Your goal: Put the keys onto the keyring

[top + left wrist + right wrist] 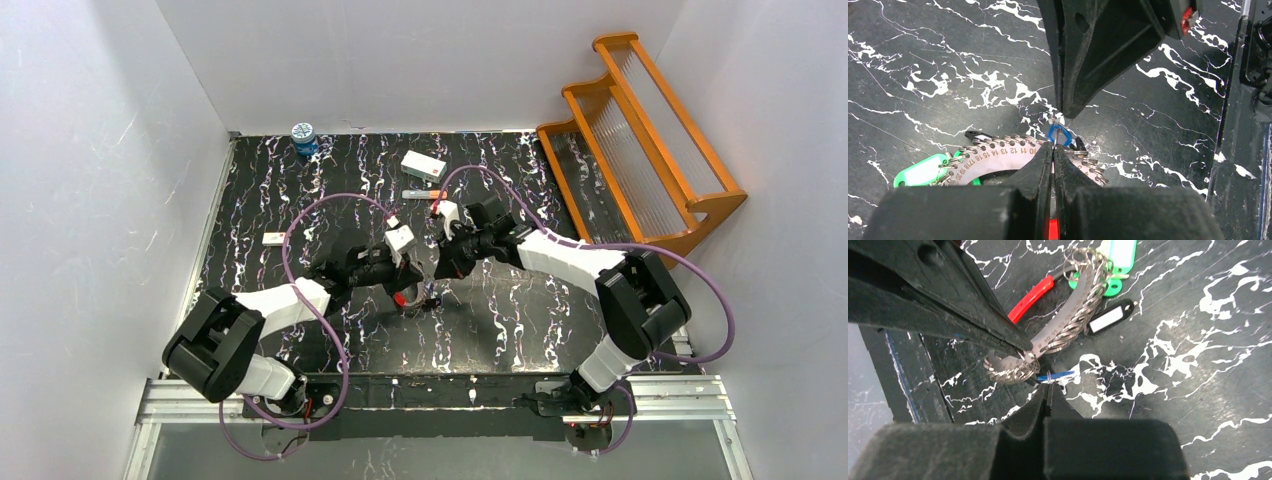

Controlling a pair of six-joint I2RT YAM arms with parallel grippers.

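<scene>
Your left gripper (1053,148) pinches the keyring (998,155) at lower centre; your right gripper (1048,386), jaws pressed together, nips the blue key (1060,374) just beside it.

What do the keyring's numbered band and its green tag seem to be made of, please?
Keyring band: matte pale grey, printed numbers, probably metal, possibly plastic; shiny steel-looking wire rings along its edge. Green tag: glossy moulded plastic with a pale label window.
</scene>
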